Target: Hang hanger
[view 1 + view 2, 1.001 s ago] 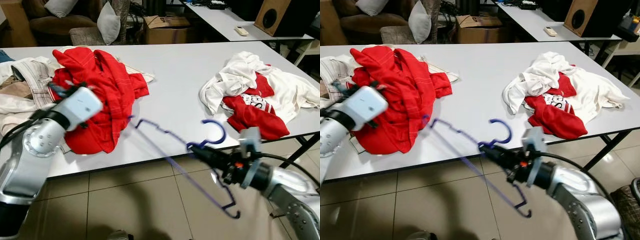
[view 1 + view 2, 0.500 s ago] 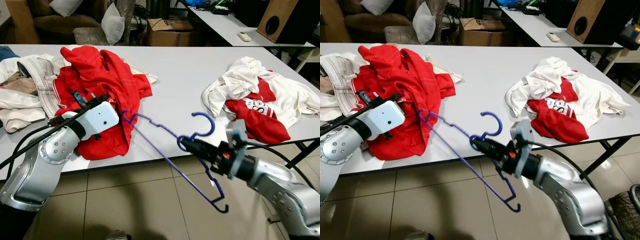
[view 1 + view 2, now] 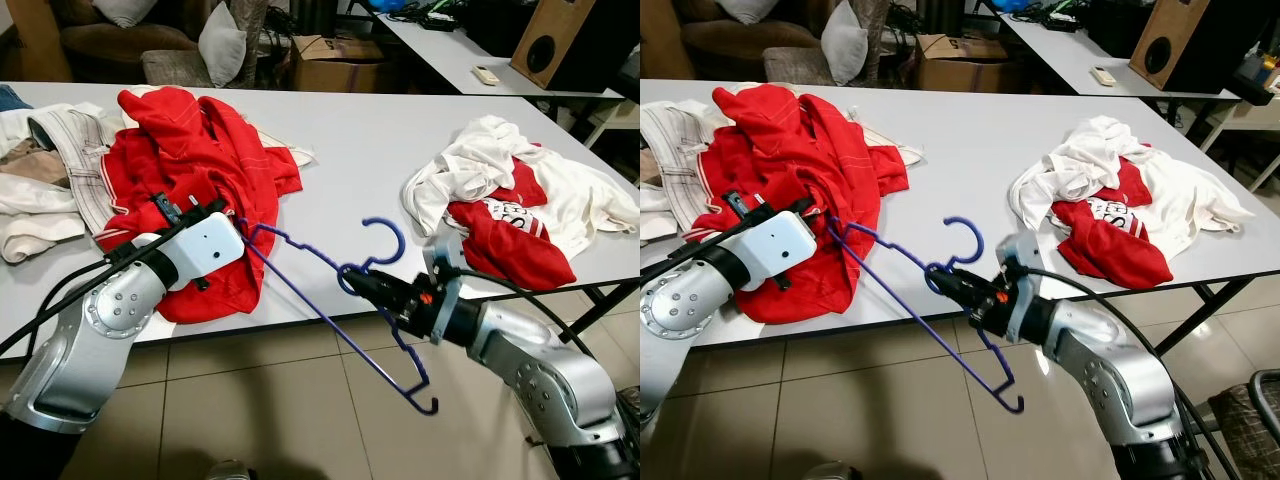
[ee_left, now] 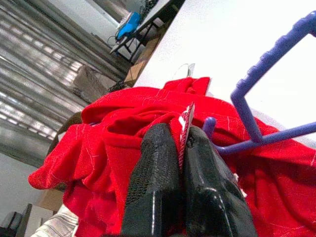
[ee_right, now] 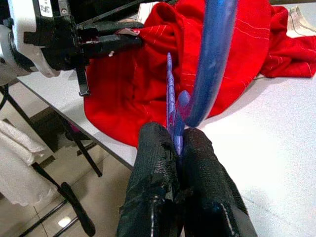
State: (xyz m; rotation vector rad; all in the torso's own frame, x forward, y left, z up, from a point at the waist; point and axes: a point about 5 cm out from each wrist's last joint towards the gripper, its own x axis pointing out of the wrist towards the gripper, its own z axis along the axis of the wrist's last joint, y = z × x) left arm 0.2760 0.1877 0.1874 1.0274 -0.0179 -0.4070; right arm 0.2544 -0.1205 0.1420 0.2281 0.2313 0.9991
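Right arm is reaching in from the right, forearm roughly level, out over the tiled floor (image 3: 250, 400) in front of the white table (image 3: 350, 150). Right gripper (image 3: 352, 284) is clamping its jaws on the blue plastic hanger (image 3: 330, 290) just below the hook; jaws closed tight on the neck in the right wrist view. Hanger is hanging tilted in the air at the table's front edge, hook up, one shoulder end pointing down toward the floor, the other reaching to the red shirt (image 3: 200, 180).

Left arm is bending at the elbow, forearm angling toward the table. Left gripper (image 3: 175, 207) is pinching a fold of the red shirt, jaws closed on the cloth, the hanger's upper end just beside them. Shirt is lying crumpled on the table's left part. A white and red clothes pile (image 3: 520, 200) is lying well apart on the right.
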